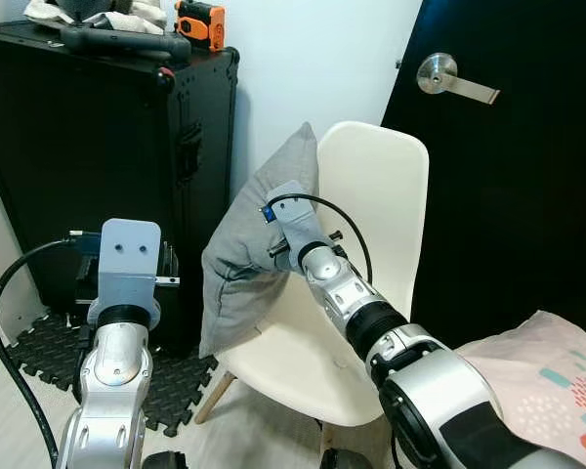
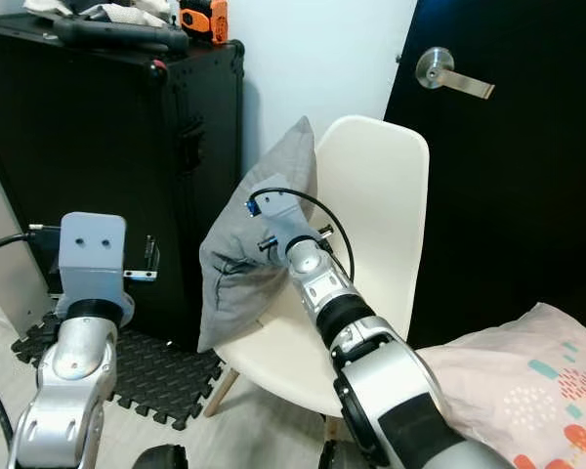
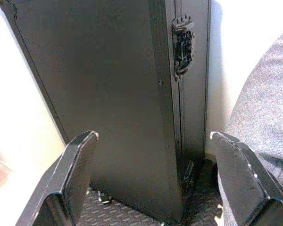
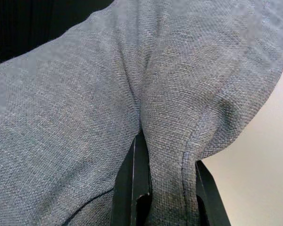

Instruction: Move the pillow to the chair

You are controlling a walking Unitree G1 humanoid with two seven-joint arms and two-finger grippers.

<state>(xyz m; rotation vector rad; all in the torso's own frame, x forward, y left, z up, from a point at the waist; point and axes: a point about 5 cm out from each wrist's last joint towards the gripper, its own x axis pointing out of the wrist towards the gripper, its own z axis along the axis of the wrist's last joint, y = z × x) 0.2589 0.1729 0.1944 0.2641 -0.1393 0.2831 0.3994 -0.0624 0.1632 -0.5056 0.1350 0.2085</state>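
Note:
A grey pillow (image 1: pixel 259 230) stands upright on the seat of a cream chair (image 1: pixel 371 186), leaning against its backrest with one corner pointing up. My right gripper (image 4: pixel 162 200) is shut on a fold of the grey pillow (image 4: pixel 132 94) near its right edge, and the fabric bunches between the black fingers (image 4: pixel 132 188). My right arm (image 1: pixel 347 293) reaches across the chair seat to the pillow. My left gripper (image 3: pixel 155 183) is open and holds nothing. It is raised to the left of the chair and faces a black case (image 3: pixel 118 103), with the pillow's edge (image 3: pixel 264 127) beside one finger.
A tall black case (image 1: pixel 98 166) with tools on top stands left of the chair, on black foam floor mats (image 1: pixel 49 362). A dark door (image 1: pixel 508 166) with a silver lever handle (image 1: pixel 454 78) is behind the chair. A pale patterned cushion (image 1: pixel 557 381) lies at lower right.

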